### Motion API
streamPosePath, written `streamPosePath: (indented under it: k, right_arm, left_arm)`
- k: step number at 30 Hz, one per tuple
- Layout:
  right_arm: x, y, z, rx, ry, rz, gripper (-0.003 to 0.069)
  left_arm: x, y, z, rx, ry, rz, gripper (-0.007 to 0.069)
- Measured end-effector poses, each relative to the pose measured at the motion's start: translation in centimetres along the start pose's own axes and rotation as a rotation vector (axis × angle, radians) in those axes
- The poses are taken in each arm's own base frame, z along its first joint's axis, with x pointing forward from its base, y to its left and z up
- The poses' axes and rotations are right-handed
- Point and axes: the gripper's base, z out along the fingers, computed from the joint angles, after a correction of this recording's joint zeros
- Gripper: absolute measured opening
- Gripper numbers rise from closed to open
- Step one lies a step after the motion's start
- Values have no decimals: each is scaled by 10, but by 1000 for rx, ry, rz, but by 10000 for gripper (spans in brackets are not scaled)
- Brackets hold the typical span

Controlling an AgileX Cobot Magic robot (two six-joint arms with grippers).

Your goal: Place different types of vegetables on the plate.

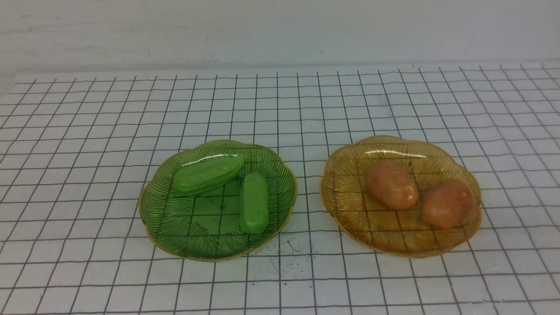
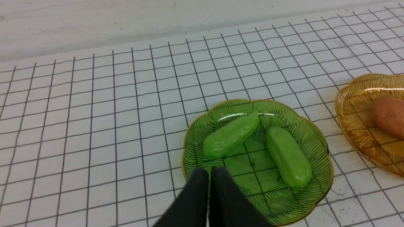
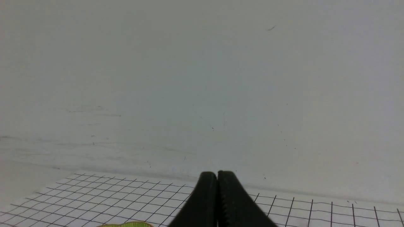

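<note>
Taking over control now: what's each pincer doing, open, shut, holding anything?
Left pincer: shut, holding nothing.
Right pincer: shut, holding nothing.

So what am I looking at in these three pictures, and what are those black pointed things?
These are three cameras on a two-armed robot. The wide picture looks forward from between the arms, which are out of its view. The other two come from cameras on each wrist. The black tips are the end effectors, the parts that grasp: the left end effector and the right end effector are both shut and hold nothing. On the gridded white table sit a green plate with two green cucumber-like toys and an amber plate with two potato-like toys. The right wrist camera mostly faces the wall.
</note>
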Motion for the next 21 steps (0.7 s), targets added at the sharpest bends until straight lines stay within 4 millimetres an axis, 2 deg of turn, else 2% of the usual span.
streamPosePath:
  k: [1,2,3,7,12,16,21]
  right_arm:
    - [0,0,0,-1,-1,0,-14]
    - [0,0,0,-1,-1,0,-14]
    - [0,0,0,-1,-1,0,-14]
    - [0,0,0,-1,-1,0,-14]
    - [0,0,0,-1,-1,0,-14]
    - [0,0,0,-1,-1,0,-14]
    - [0,0,0,-1,-1,0,-14]
  left_arm:
    - [12,0,-2,-2,-32,-5,-8]
    - [12,0,-2,-2,-32,-5,-8]
    - [30,-1,-6,-4,-101,-19,-8]
    - [61,-2,-5,-8,-219,-39,-8]
    - [92,-3,-4,-10,-370,-54,-8]
    - [104,-3,-3,-10,-399,-56,-8]
    - [111,-3,1,-10,-381,-56,-8]
